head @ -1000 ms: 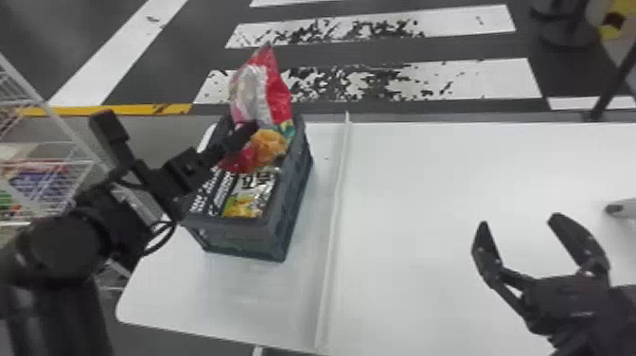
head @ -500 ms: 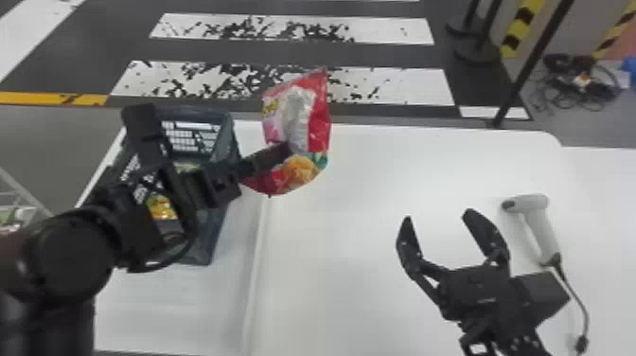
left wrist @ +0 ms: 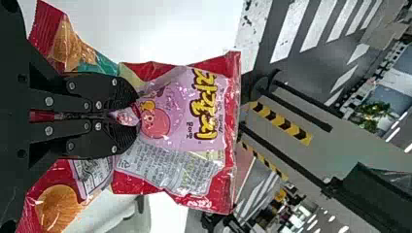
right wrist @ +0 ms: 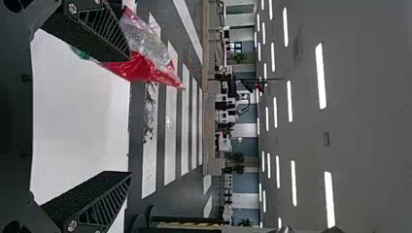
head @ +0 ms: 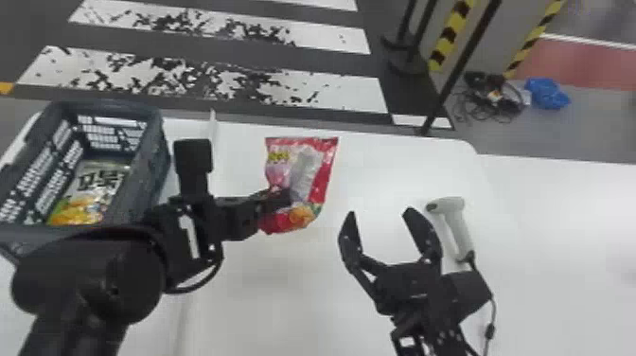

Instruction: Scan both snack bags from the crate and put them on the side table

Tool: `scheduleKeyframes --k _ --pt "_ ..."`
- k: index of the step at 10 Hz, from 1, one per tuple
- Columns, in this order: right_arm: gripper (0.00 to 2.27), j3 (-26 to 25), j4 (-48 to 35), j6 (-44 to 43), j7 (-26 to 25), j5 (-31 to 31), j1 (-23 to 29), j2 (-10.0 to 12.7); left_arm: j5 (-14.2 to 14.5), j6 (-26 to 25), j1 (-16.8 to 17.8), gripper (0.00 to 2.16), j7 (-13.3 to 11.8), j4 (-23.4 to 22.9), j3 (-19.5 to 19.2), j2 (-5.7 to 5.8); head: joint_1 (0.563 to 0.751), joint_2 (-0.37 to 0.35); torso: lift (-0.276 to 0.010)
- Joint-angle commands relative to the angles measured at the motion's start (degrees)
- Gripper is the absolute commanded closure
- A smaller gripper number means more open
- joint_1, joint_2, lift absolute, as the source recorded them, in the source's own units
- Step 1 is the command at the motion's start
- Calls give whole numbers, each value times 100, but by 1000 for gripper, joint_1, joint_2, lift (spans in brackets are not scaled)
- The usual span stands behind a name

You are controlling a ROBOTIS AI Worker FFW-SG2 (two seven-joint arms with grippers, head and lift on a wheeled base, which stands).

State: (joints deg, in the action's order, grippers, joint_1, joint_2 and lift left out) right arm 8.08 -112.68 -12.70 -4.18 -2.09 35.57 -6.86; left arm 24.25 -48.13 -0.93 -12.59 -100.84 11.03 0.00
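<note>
Above the white table (head: 284,293), btwn the crate (head: 154,158) & the R gripper (head: 380,214), the red snack bag (head: 305,173) hangs from the L gripper (head: 279,196), more or less upright. L wrist view shows the L gripper (left wrist: 138,115) closed tight on a pinched fold at the bag's middle, its ends bulging out past the fingers. R gripper's empty, fingers spread wide, apart from that bag. Other snack bag (head: 92,189) is down inside the crate, over on the robot's L, w/ yellow & orange at one end. Scanner (head: 454,225) lies on the white surface just beyond the R gripper, on its R side, cord (head: 493,307) trailing back. Bkgd: striped crossing (head: 208,83) on the floor, loose cables (head: 492,102) next to a blue bundle (head: 546,93).
</note>
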Motion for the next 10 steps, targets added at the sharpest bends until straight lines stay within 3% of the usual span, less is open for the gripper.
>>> scheduleKeyframes --k 1,2,3,4,7,8,9,10 --pt "97 1 -17 -17 -13 -2 12 0 71 352 119 2054 28 503 479 -15 695 -224 -87" --pt "97 1 -26 -17 -48 -2 20 9 344 492 119 1659 142 618 699 -15 695 -258 -87" --pt "97 -8 -26 0 -48 -11 20 0 792 668 110 576 485 697 831 -15 695 -276 -87" --pt "97 -8 -26 0 -48 -11 20 9 853 668 101 -2 564 697 892 -15 695 -302 -87" --pt "97 1 -34 0 -48 -81 12 -26 1020 633 -118 36 731 565 760 -15 695 -322 -87" --pt "97 1 -43 0 -48 -81 12 -26 1003 633 -250 36 731 301 664 -15 695 -321 -87" --pt "97 1 -61 0 -48 -99 20 -44 801 633 -408 36 731 -85 611 -15 695 -319 -87" --pt "100 1 -61 0 -48 -116 20 -62 335 651 -593 36 731 -622 576 -15 695 -312 -87"
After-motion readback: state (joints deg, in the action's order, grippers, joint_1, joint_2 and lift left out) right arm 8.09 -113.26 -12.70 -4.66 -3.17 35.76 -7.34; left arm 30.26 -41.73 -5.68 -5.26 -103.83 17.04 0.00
